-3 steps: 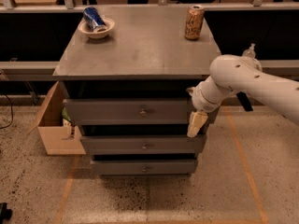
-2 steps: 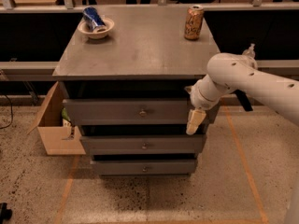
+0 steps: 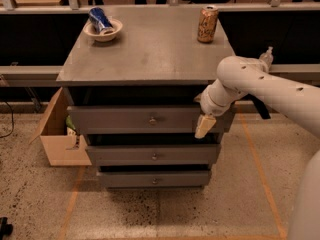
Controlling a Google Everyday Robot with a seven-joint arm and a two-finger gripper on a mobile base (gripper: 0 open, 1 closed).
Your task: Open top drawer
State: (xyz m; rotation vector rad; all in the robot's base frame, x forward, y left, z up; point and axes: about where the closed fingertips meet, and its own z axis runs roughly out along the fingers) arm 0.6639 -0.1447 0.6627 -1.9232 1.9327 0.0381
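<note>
The top drawer (image 3: 115, 119) is the widest grey front, just under the cabinet's tabletop (image 3: 150, 49), with a dark gap above it. Its small round metal knob (image 3: 152, 119) sits at the centre. My gripper (image 3: 205, 126), tan at the tip on a white arm, hangs in front of the drawer's right end, well to the right of the knob and holding nothing I can see. Two narrower grey drawers (image 3: 154, 155) lie below.
A bowl holding a blue can (image 3: 102, 26) stands at the tabletop's back left, a tan can (image 3: 207, 24) at the back right. An open cardboard box (image 3: 57, 134) stands on the floor to the left. A dark railing runs behind. Orange tape lines mark the floor.
My gripper has shifted slightly left along the top drawer's front. The drawers, bowl and cans have not moved.
</note>
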